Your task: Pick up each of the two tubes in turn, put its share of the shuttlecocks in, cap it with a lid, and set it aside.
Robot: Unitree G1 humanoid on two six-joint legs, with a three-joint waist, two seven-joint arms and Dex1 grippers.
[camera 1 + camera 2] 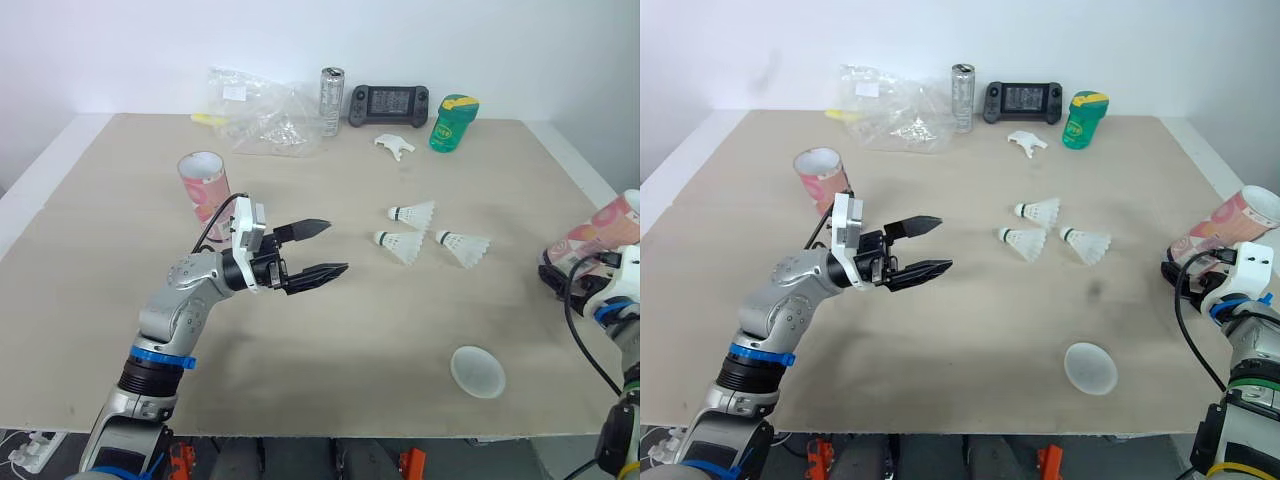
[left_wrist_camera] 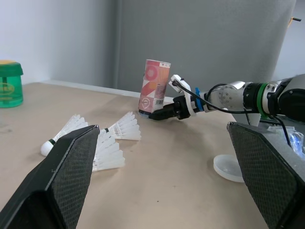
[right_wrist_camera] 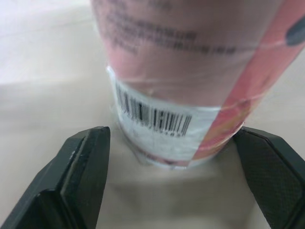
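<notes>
Two pink tubes stand on the table. One tube (image 1: pixel 205 185) stands mouth-up at the left, just behind my left arm. My left gripper (image 1: pixel 337 247) hovers open and holds nothing, pointing toward three white shuttlecocks (image 1: pixel 412 213) (image 1: pixel 400 245) (image 1: pixel 464 247) lying mid-table. The other tube (image 1: pixel 600 232) is at the right edge, and my right gripper (image 1: pixel 556 274) is open around its base. In the right wrist view the black fingers (image 3: pixel 81 176) flank the barcode end of that tube (image 3: pixel 190 71). A translucent lid (image 1: pixel 477 371) lies near the front edge.
Along the back edge are a crumpled plastic bag (image 1: pixel 260 115), a silver can (image 1: pixel 332 100), a black game controller (image 1: pixel 389 103) and a green container (image 1: pixel 453 122). A small white piece (image 1: pixel 395 146) lies in front of the controller. Bare tabletop (image 1: pixel 400 320) spreads between my arms.
</notes>
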